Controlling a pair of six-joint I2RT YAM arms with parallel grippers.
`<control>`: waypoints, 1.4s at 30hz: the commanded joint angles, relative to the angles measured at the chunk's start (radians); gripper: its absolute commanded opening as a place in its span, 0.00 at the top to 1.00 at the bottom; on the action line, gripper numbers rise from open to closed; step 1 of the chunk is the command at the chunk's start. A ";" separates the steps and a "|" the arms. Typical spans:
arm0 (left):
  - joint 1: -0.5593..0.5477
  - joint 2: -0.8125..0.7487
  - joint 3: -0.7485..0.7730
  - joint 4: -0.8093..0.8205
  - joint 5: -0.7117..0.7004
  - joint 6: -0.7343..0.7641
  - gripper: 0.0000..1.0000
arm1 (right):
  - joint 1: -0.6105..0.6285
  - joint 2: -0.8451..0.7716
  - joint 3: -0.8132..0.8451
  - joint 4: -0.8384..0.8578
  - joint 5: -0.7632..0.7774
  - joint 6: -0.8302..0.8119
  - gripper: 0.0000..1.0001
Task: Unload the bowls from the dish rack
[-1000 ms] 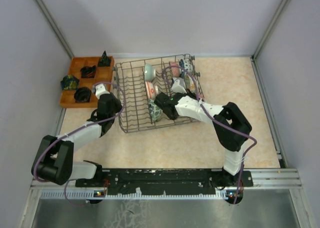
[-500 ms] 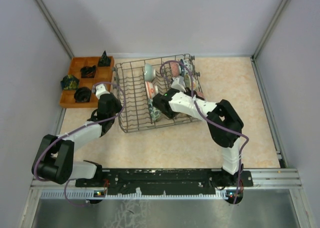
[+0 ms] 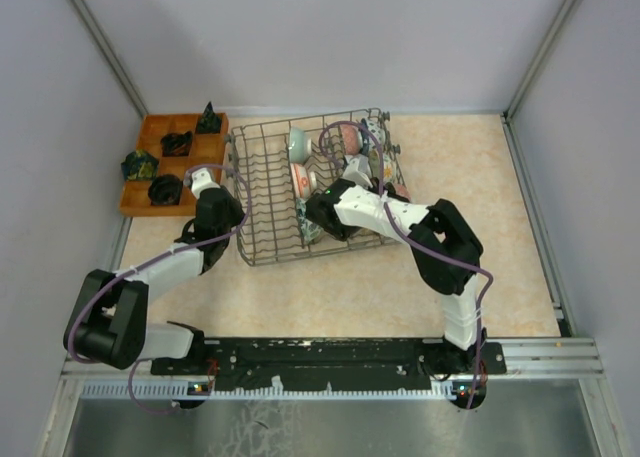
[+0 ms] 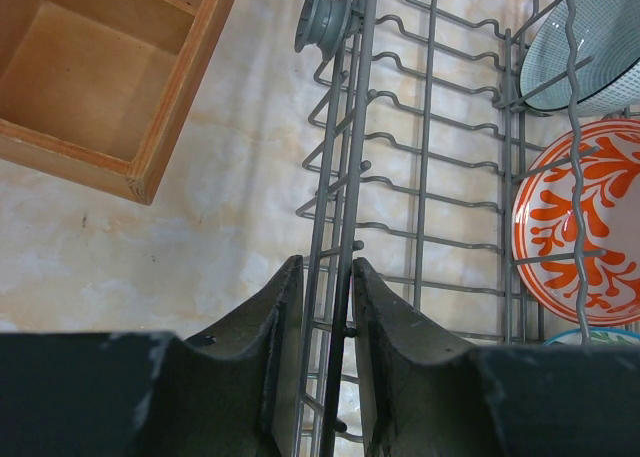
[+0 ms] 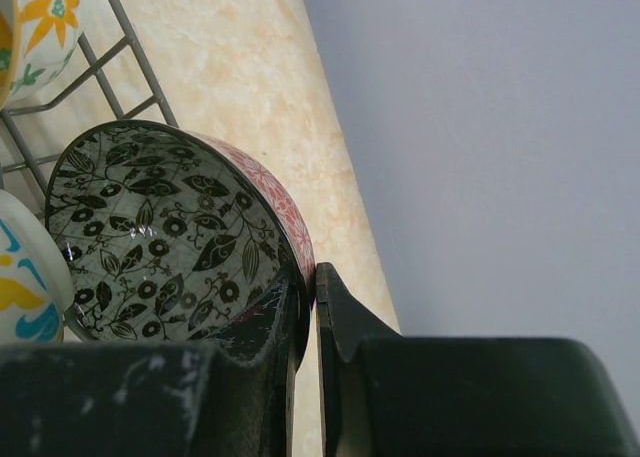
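The right gripper (image 5: 308,282) is pinched onto the rim of the leaf-patterned bowl (image 5: 160,227), one finger inside and one outside. This bowl is pale green inside, covered with black leaves and small flowers, and its outer wall is red-patterned. It stands on edge at the right edge of the dish rack (image 3: 260,177), largely hidden under the right gripper (image 3: 315,217) from above. Whether it rests on the tines cannot be told. A blue-and-yellow bowl (image 5: 20,277) is just beside it, and a yellow-flowered bowl (image 5: 40,17) sits behind a rack wire.

The left gripper (image 4: 325,267) is narrowed around the wires of the rack's left side wall, a finger on each side of them; from above it sits at the rack's left edge (image 3: 203,180).

The rack is a dark grey wire basket lying askew on the pale table (image 3: 480,177). Its left half holds only bare tines. Its right half holds the bowls, upright between tines: an orange-and-white bowl (image 4: 580,217), and beyond it a pale blue-green bowl (image 4: 590,47) with fine lines. More stand toward the far right corner.

At the far left, just beside the rack, the orange tray (image 3: 140,209) holds four dark objects (image 3: 140,164) in separate compartments.
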 commanded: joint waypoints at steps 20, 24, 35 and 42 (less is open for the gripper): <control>0.003 -0.026 -0.017 -0.040 -0.032 -0.001 0.68 | -0.010 -0.441 -0.235 0.652 -0.059 -0.560 1.00; 0.003 -0.026 -0.014 -0.044 -0.039 0.001 0.68 | -0.022 -0.430 -0.213 0.592 -0.067 -0.506 1.00; 0.003 -0.045 -0.003 -0.051 -0.043 0.003 0.68 | -0.244 -0.648 -0.321 0.994 -0.419 -0.750 1.00; 0.003 -0.071 0.020 -0.064 -0.036 0.011 0.66 | -0.534 -0.662 -0.290 1.084 -0.810 -0.720 1.00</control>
